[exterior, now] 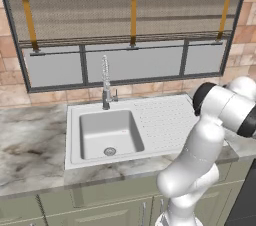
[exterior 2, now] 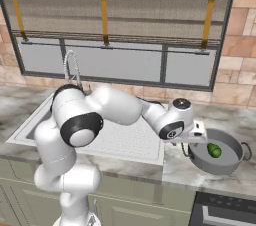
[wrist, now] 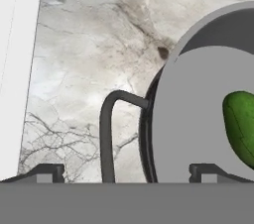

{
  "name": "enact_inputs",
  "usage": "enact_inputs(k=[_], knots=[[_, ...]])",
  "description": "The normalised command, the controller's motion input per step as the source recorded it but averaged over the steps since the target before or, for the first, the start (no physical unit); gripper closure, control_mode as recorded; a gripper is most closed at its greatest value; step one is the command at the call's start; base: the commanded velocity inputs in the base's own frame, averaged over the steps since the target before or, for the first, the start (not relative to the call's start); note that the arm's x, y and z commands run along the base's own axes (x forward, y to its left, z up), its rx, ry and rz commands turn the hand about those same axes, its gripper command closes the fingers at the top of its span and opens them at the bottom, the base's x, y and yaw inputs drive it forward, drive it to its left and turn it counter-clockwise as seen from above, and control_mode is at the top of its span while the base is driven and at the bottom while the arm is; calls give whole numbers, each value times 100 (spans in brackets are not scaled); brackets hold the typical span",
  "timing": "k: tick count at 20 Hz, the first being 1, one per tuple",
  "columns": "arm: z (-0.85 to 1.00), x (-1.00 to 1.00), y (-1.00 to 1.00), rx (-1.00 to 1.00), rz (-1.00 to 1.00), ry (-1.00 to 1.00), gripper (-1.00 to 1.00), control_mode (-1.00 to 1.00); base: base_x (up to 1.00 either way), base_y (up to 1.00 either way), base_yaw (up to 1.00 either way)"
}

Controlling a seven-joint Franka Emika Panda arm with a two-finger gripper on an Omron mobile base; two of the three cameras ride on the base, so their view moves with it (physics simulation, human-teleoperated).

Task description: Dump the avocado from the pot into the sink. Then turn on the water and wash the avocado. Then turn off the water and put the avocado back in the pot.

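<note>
Since avocado (exterior 2: 214, 150) sits inside pot (exterior 2: 218, 162) on desk (exterior 2: 182, 167) right of sink (exterior: 107, 132), tool (exterior 2: 196, 142) hangs w/ tips apart over pot's near handle (wrist: 110, 129), prob. lining up to grip.

The white arm rises from its base, bends at the elbow and reaches out low to its right. The gripper (wrist: 126, 173) points downward, its two dark fingers (wrist: 49, 172) spread wide apart, nothing between them.
</note>
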Motion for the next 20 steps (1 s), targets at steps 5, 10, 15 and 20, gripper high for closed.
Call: enact_inputs(k=[5,10,15,20], knots=[[-20,13,-13,0,0,0,-100,-100,0,0,0],[-22,5,-9,0,0,0,-100,-100,0,0,0],[-27,2,-3,0,0,0,-100,-100,0,0,0],[-32,2,0,-2,0,0,100,-100,0,0,0]])
